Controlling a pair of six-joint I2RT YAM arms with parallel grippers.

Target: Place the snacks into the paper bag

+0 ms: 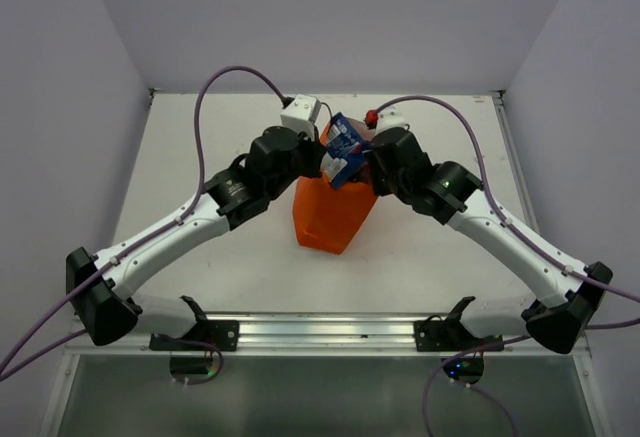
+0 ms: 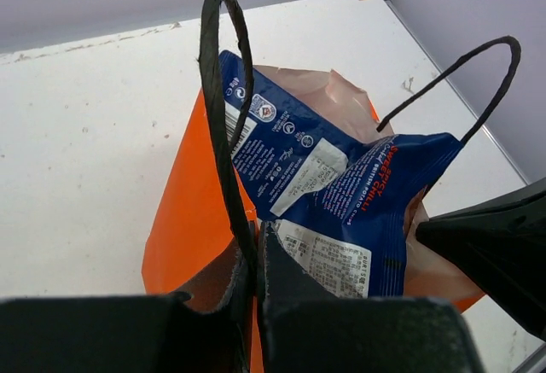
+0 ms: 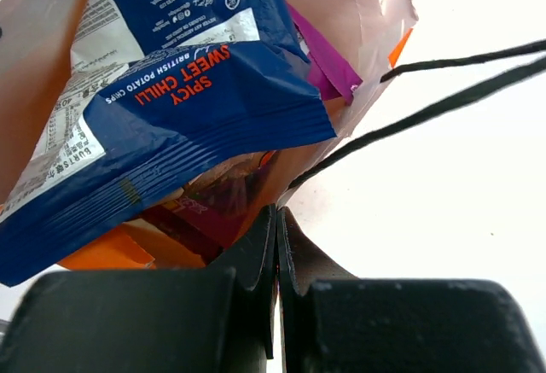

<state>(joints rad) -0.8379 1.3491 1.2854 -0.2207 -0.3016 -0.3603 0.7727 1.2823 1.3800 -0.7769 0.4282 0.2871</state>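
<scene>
The orange paper bag (image 1: 330, 212) stands upright at mid-table between both arms. The blue-and-white packet (image 1: 343, 147) sticks tilted out of its mouth, half inside; it also shows in the left wrist view (image 2: 341, 177) and the right wrist view (image 3: 171, 108). My left gripper (image 2: 256, 236) is shut on the bag's left rim at the dark cord handle (image 2: 223, 100). My right gripper (image 3: 277, 219) is shut on the bag's right rim beside the other cord handle (image 3: 426, 108). A purple packet (image 3: 328, 70) and a magenta packet (image 3: 209, 215) lie inside the bag. The other snacks are hidden.
The white table (image 1: 200, 147) has grey walls on three sides. A metal rail (image 1: 320, 329) runs along the near edge by the arm bases. The table's right edge strip (image 2: 478, 125) passes well to the right of the bag.
</scene>
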